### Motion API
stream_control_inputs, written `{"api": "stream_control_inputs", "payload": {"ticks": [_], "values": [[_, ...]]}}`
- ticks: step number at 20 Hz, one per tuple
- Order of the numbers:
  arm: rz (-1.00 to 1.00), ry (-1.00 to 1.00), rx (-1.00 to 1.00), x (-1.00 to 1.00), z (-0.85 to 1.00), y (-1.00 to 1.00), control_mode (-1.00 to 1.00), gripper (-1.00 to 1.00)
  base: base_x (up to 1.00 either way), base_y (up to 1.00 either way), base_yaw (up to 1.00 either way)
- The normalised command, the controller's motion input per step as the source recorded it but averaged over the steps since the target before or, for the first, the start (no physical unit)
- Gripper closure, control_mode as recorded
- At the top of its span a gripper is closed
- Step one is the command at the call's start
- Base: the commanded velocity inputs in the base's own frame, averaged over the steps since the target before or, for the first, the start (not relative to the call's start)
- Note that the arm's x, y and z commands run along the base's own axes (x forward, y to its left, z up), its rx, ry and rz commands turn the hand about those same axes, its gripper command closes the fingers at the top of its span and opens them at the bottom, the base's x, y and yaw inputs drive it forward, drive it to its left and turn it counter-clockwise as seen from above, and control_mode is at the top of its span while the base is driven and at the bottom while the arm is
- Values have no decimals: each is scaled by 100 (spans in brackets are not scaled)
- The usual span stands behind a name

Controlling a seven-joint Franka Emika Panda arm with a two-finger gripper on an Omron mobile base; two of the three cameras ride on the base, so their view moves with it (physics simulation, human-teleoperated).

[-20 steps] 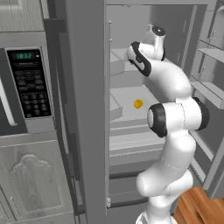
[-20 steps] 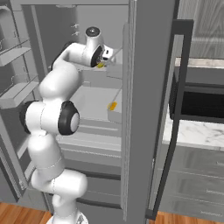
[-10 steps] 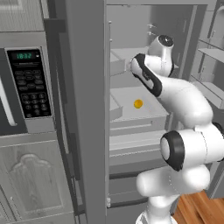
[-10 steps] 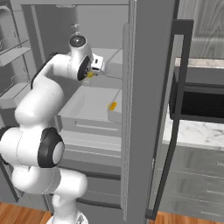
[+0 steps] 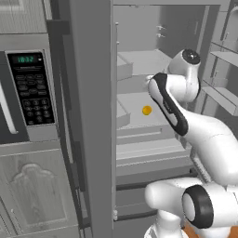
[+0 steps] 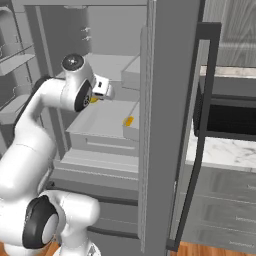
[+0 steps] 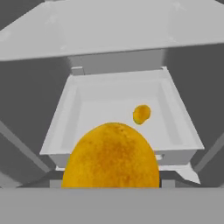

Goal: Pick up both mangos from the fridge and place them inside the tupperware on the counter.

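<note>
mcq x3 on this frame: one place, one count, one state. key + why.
1. The loose mango lies:
A. in the white fridge tray
B. on the counter
C. in the microwave

2. Mangos in the hand view:
A. one
B. two
C. three

3. The claw is:
A. open and empty
B. shut on the held mango
C. gripping a door handle

Key:
1 A, it sits small on the tray floor.
2 B, one is large and close, one is far.
3 B, the fruit sits at the claw, raised above the tray.
</note>
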Motion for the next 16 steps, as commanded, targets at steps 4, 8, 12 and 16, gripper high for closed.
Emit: {"api": "stream_control_inputs", "payload": {"ticks": [4,8,12,16], "values": [[0,11,-1,-61,0,0,-100,100,0,0,0],[0,0,0,0,0,0,100,100,-83,0,0],[0,0,0,0,0,0,100,100,-92,-6,0],[0,0,0,0,0,0,100,100,-79,-32,0]]}}
